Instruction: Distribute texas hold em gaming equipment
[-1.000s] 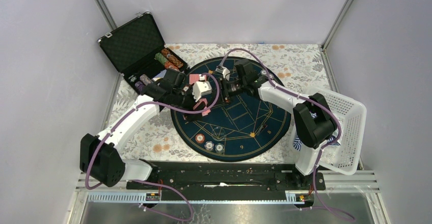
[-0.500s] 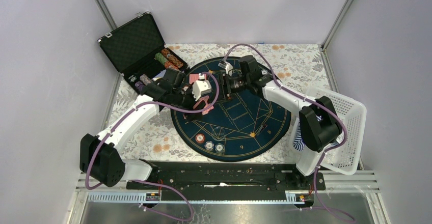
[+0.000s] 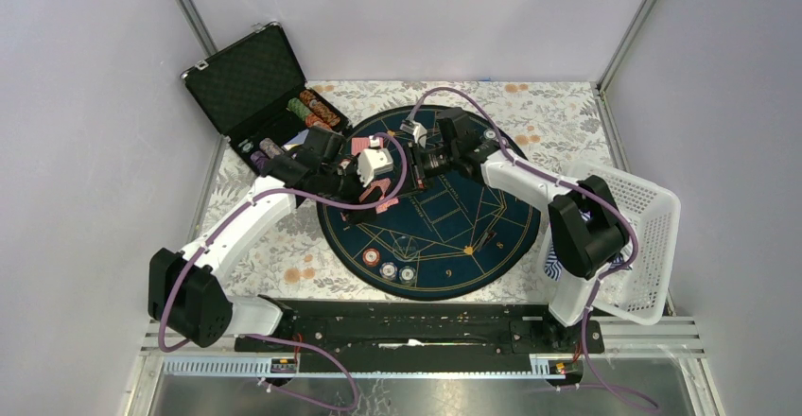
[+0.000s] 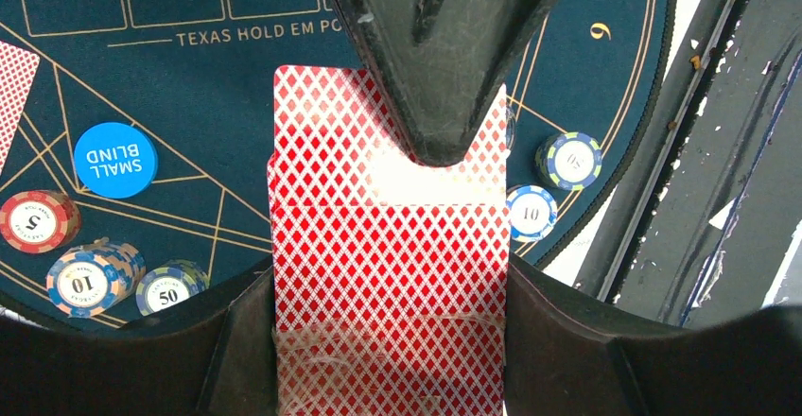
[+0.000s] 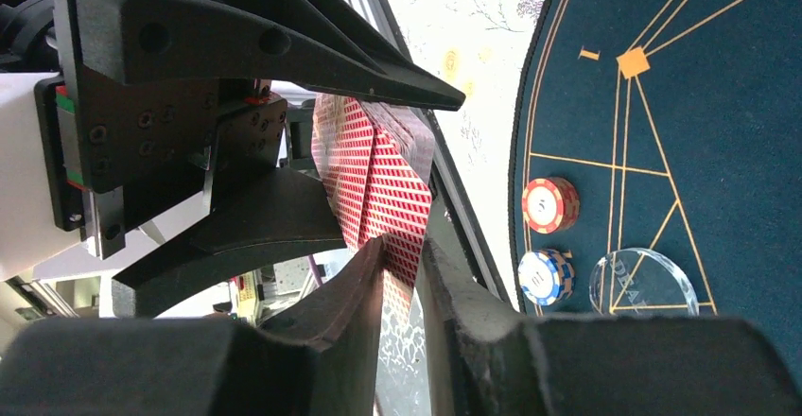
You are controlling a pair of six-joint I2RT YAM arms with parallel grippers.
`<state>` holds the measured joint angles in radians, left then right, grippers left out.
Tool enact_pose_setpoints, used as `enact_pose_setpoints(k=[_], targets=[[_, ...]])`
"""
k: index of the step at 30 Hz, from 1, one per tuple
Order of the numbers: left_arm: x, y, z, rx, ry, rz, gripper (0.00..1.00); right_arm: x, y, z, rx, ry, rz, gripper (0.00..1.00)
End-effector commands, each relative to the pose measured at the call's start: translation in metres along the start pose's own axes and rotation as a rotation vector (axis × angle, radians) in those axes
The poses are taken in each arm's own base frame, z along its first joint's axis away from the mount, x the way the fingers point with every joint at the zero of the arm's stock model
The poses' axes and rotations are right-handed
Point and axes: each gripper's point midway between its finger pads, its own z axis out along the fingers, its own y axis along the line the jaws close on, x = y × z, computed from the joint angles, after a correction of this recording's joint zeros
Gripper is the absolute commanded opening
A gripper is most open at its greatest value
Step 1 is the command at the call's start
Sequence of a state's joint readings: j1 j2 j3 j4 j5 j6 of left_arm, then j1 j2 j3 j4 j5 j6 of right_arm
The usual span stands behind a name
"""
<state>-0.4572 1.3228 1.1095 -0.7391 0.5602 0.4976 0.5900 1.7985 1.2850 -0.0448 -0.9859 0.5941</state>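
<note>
From above, the black case (image 3: 248,80) stands open just beyond the mat's (image 3: 473,236) far-left edge, with rows of chips (image 3: 312,109) in its tray. The white basket (image 3: 653,236) at the mat's right edge holds a striped cloth (image 3: 551,265).

On the left wrist view, my left gripper (image 4: 388,340) clamps the red-backed cards (image 4: 388,265) above the mat, which reads "TEXAS HOLD EM". A blue disc (image 4: 115,159) on it says "SMALL BLIND".

On the right wrist view, my right gripper (image 5: 402,255) pinches a card's edge, jaws almost together. A red chip (image 5: 550,204) on the mat reads "5".
</note>
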Motion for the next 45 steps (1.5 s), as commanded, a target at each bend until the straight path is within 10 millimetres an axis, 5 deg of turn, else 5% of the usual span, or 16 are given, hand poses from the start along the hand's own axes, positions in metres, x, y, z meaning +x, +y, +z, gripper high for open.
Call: enact_pose_setpoints(k=[1,16,28,33,38,45], targets=[[-0.031,0.002,-0.011,-0.02,-0.101,0.057,0.0,-0.008,0.009,-0.01,0.016,-0.024,-0.056,0.25],[-0.029,0.004,-0.011,-0.027,-0.093,0.054,0.0,-0.016,0.002,-0.036,0.045,-0.06,-0.059,0.13],[-0.031,0.005,-0.01,-0.03,-0.099,0.05,0.0,-0.025,-0.016,-0.119,0.137,-0.19,-0.041,0.0],[-0.034,0.005,-0.011,-0.029,-0.106,0.054,0.0,-0.024,-0.06,-0.165,0.263,-0.264,0.024,0.0],[-0.035,0.004,-0.011,-0.024,-0.111,0.054,0.0,-0.016,-0.123,-0.204,0.433,-0.3,0.095,0.0],[-0.034,0.004,-0.011,-0.029,-0.116,0.058,0.0,-0.006,-0.196,-0.227,0.611,-0.264,0.168,0.0]])
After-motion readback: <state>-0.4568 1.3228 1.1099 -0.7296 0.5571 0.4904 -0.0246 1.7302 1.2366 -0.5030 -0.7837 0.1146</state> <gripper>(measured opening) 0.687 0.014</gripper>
